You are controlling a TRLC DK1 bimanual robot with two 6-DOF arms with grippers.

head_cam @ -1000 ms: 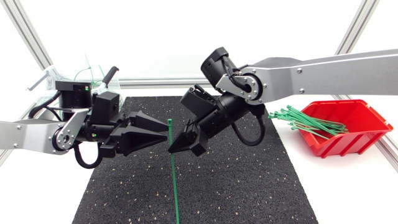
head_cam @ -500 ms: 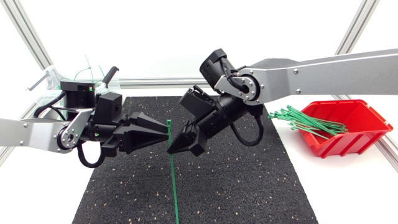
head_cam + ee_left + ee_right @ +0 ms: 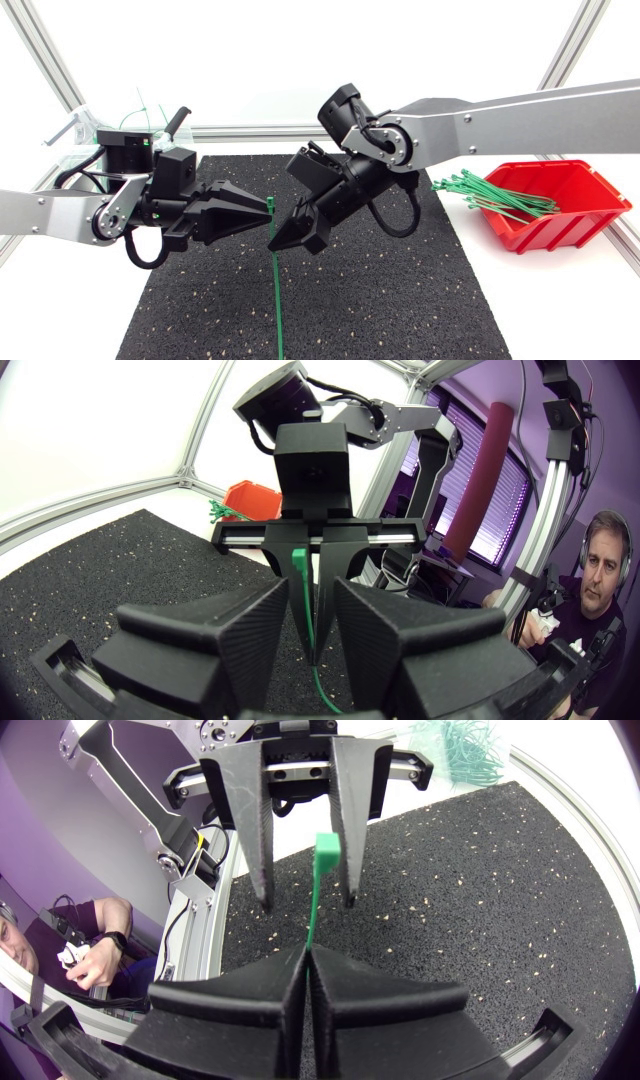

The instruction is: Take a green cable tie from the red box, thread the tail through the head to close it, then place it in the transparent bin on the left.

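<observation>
The tie [image 3: 273, 290] hangs in the air over the middle of the mat [image 3: 400, 300], pinched in the right gripper [image 3: 277, 242]. In the right wrist view those two fingers are pressed flat together on the strap, a little below its square head. From there the tail runs on past the gripper to the near edge of the head view.

The left gripper [image 3: 264, 207] faces the right one, tip to tip, with its fingers narrowly apart. The tie's head stands in the gap between them, close to one finger, though I cannot tell whether it touches. Each gripper sits right in the other's way, with only the tie between them.

Off to the right, well apart, stands the red box [image 3: 590, 215], with spare ties [image 3: 490, 192] spilling over its inner rim. The clear bin [image 3: 85, 125] is at the far left behind the left arm, with green strands [image 3: 143, 108] showing in it.
</observation>
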